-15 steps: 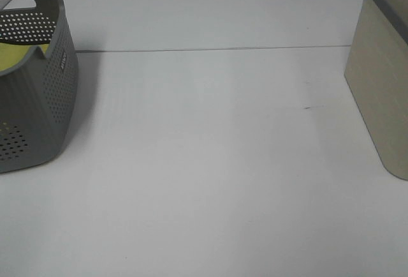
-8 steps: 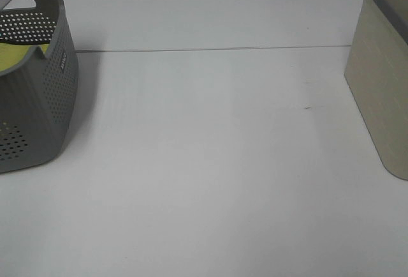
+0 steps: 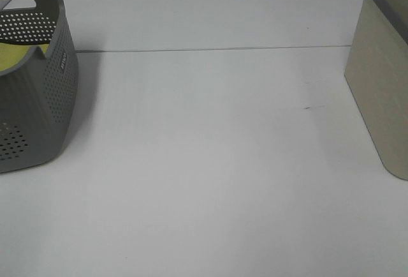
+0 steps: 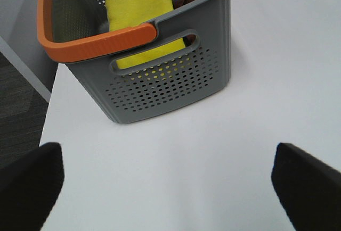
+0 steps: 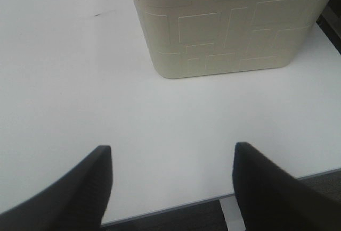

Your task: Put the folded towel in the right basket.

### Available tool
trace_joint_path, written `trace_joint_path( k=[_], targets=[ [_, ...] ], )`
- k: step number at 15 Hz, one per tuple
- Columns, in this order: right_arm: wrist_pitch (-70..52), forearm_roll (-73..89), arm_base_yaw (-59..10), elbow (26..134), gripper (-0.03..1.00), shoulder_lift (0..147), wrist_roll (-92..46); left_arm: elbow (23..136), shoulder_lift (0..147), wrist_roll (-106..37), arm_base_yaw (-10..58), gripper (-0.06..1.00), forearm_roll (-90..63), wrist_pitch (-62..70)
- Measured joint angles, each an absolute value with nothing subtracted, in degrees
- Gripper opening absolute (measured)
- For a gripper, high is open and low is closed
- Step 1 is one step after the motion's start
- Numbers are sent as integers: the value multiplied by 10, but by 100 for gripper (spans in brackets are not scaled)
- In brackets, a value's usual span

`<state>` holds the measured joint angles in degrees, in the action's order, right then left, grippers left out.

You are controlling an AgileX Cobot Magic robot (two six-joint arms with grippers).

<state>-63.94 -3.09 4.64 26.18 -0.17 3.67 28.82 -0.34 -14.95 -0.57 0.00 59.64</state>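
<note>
The yellow towel [image 4: 139, 23] lies folded inside the grey basket [image 3: 38, 98] at 9 o'clock; the beige basket [image 3: 382, 92] waits at 3 o'clock. Both jaws stand open and empty above the surface [image 3: 210, 162], ready to reach.

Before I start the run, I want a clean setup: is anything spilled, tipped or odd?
Nothing stands out. The grey basket stands upright with the folded yellow towel lying inside it, the beige basket stands upright too, and the white table shows only a tiny dark speck.
</note>
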Motion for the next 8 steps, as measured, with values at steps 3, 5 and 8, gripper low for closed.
trace_joint_path(
  k=[3, 5, 8],
  targets=[
    [-639, -31, 46, 262, 64, -2, 37, 288, -3, -150, -6, 99, 0, 596],
    [-639, -31, 46, 262, 64, -2, 37, 288, -3, -150, -6, 99, 0, 596],
    [-639, -31, 46, 262, 64, -2, 37, 288, -3, -150, -6, 99, 0, 596]
  ],
)
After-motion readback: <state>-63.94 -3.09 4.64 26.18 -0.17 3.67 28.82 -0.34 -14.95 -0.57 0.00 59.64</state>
